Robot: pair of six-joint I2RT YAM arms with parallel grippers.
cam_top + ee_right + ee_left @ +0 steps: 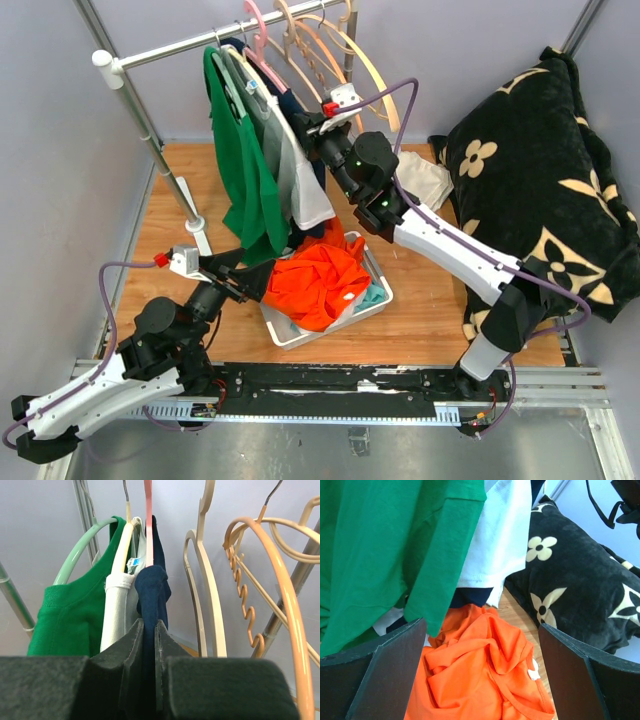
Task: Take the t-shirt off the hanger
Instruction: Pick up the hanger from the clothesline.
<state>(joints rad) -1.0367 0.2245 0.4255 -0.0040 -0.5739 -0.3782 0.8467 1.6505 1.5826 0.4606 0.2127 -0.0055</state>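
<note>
Navy-blue fabric t-shirt (153,592) is shown pinched at its shoulder by the right pincer (149,626), whose dark foam pads are closed to a narrow slit with the cloth between them. The shirt lies straight ahead of that pincer and is draped over a thin pink plastic hanger (148,520). Its long axis runs downward from the hanger, which is hooked on the silver metal rail (190,45).

Just beside it on the left hang a white shirt (115,605) and a green shirt (70,615). To the right, bare cream and tan hangers (205,580) are seen.

The right arm is judged far nearer to the task's thing. The coming move is likely to turn on fitting the gripped shoulder onto the hanger's arm.

The left pincer (481,625) is held wide and grips nothing. It sits low beneath the green hem, well apart from the hanger top, facing crumpled orange cloth (480,670) in a grey tray (290,338) on the wooden counter (170,210).
</note>
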